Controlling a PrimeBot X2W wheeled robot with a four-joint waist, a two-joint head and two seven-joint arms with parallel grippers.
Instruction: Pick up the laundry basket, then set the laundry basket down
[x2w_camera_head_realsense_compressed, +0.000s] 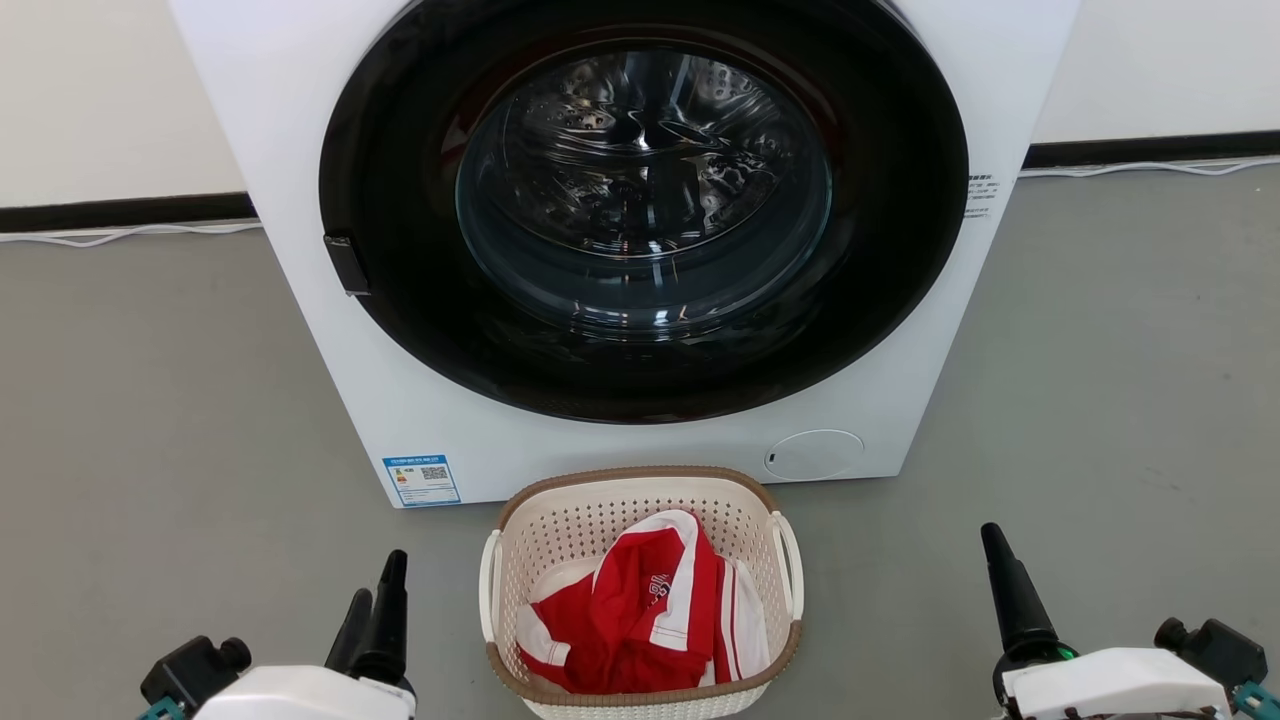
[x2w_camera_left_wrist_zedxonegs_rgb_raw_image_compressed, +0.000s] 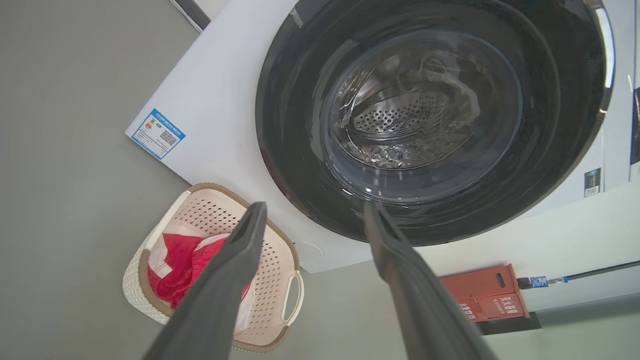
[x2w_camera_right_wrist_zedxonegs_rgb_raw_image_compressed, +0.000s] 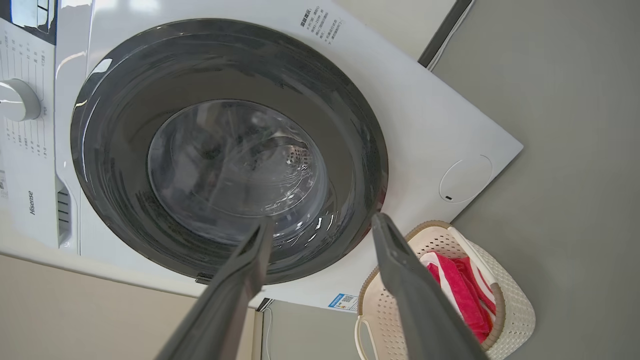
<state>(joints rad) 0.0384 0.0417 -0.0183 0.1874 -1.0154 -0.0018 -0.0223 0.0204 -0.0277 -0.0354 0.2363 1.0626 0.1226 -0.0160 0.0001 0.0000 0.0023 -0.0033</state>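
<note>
The laundry basket (x2w_camera_head_realsense_compressed: 600, 520) stands on the grey floor just in front of the washing machine. It is cream and perforated, with a brown rim and white loop handles (x2w_camera_head_realsense_compressed: 790, 560) on its two sides. A red and white garment (x2w_camera_head_realsense_compressed: 640, 610) lies crumpled inside. My left gripper (x2w_camera_head_realsense_compressed: 380, 577) hovers to the basket's left and my right gripper (x2w_camera_head_realsense_compressed: 992, 535) farther off to its right, neither touching it. Along the left wrist the left gripper (x2w_camera_left_wrist_zedxonegs_rgb_raw_image_compressed: 315, 207) is open and empty, with the basket (x2w_camera_left_wrist_zedxonegs_rgb_raw_image_compressed: 135, 285) at lower left. The right gripper (x2w_camera_right_wrist_zedxonegs_rgb_raw_image_compressed: 322, 220) is also open and empty, the basket (x2w_camera_right_wrist_zedxonegs_rgb_raw_image_compressed: 515, 300) at lower right.
A white front-loading washing machine (x2w_camera_head_realsense_compressed: 300, 150) with its dark round door (x2w_camera_head_realsense_compressed: 640, 200) shut rises right behind the basket. A white cable (x2w_camera_head_realsense_compressed: 1150, 168) runs along the dark baseboard. A red box (x2w_camera_left_wrist_zedxonegs_rgb_raw_image_compressed: 485, 295) stands against the wall beside the machine. Grey floor spreads on both sides.
</note>
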